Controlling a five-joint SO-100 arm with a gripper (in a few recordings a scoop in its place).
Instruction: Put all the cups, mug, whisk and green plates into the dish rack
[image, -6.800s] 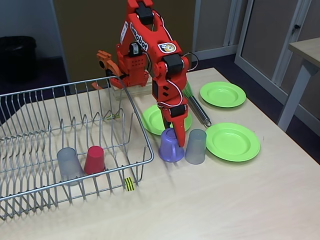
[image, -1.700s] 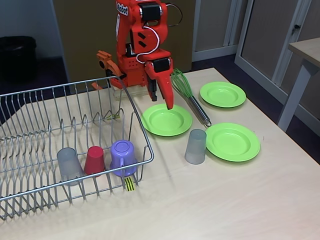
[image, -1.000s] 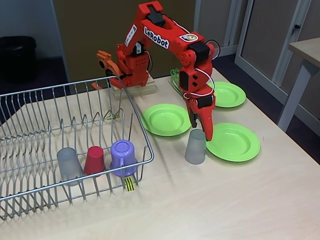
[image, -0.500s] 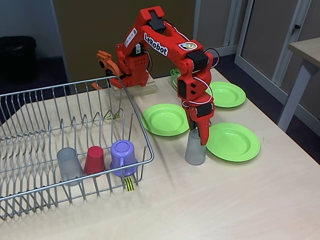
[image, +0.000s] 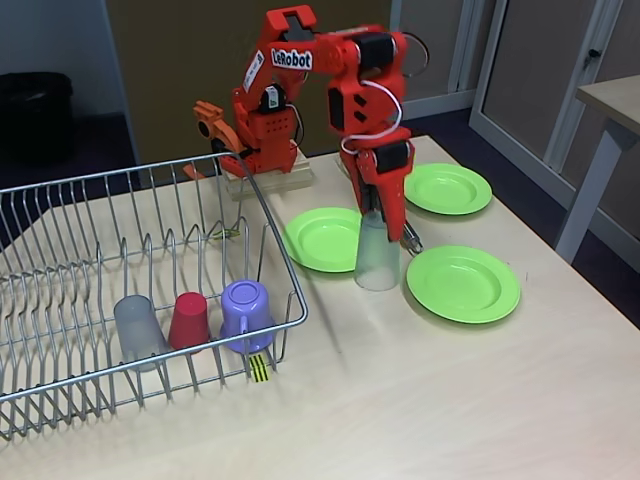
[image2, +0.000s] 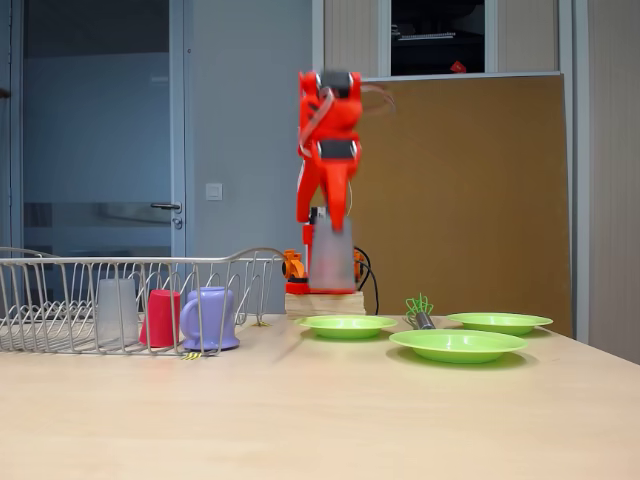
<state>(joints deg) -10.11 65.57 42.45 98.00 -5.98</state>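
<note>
Your gripper (image: 378, 215) is clamped on the base of an upside-down grey cup (image: 377, 255) and, going by the low side-on fixed view, where the cup (image2: 331, 255) hangs well above the table (image2: 400, 420), you have it lifted clear of the surface. In the higher fixed view it sits over the near-right edge of the middle green plate (image: 330, 238).

By my reading you are roughly halfway through. Already in the dish rack (image: 60, 330), lined up along its front edge near the front-right corner, are another grey cup (image: 138, 330), the red cup (image: 188, 320) and the purple mug (image: 247, 313), all upside down. Left on the table are three green plates: the middle one, one near the far right edge (image: 446, 188), and one nearer the front right (image: 463, 283). The whisk (image2: 418, 309) lies between the plates, largely hidden behind the arm in the higher view.

For room: the rack's right wall (image: 275, 250) stands between the cup and the free slots, so I judge you need to carry high enough to clear that wire rim. The back rows of the rack are unoccupied, and the front half of the table is bare, giving you open space to swing left.
</note>
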